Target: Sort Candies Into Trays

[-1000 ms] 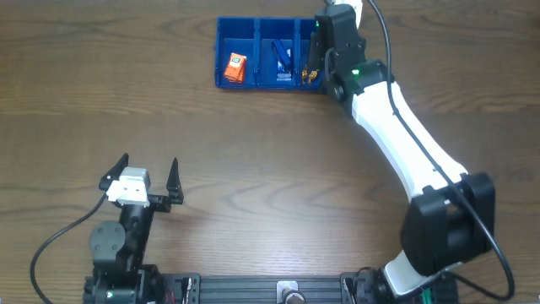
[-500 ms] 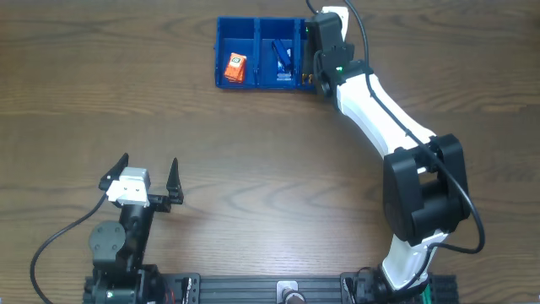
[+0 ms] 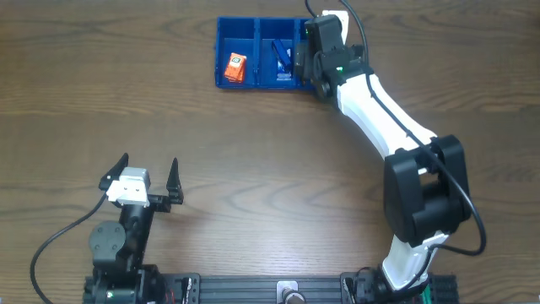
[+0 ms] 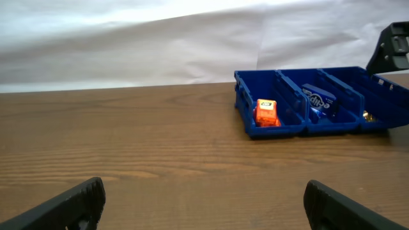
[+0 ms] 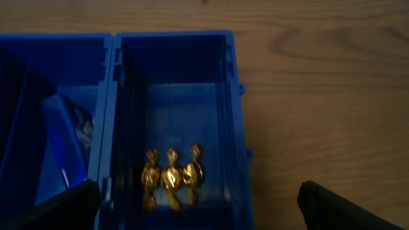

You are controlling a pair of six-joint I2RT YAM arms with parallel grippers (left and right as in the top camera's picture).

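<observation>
Three gold candies (image 5: 171, 176) lie side by side in the right compartment of the tray (image 3: 220, 51), at the top centre of the top view — each with its long axis along the compartment's length. The right gripper (image 5: 203, 207) hangs over them, fingers spread wide, holding nothing. The orange candy (image 3: 236, 67) sits in the left compartment, long axis running up the frame; the blue candy (image 3: 281, 57) is in the middle one. The left gripper (image 3: 150, 160) — also spread and empty — is at lower left.

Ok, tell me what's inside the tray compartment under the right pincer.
Three gold candies lie side by side at one end of that compartment; the rest of its visible floor is bare. The strip nearest the pincer is out of sight.
</observation>
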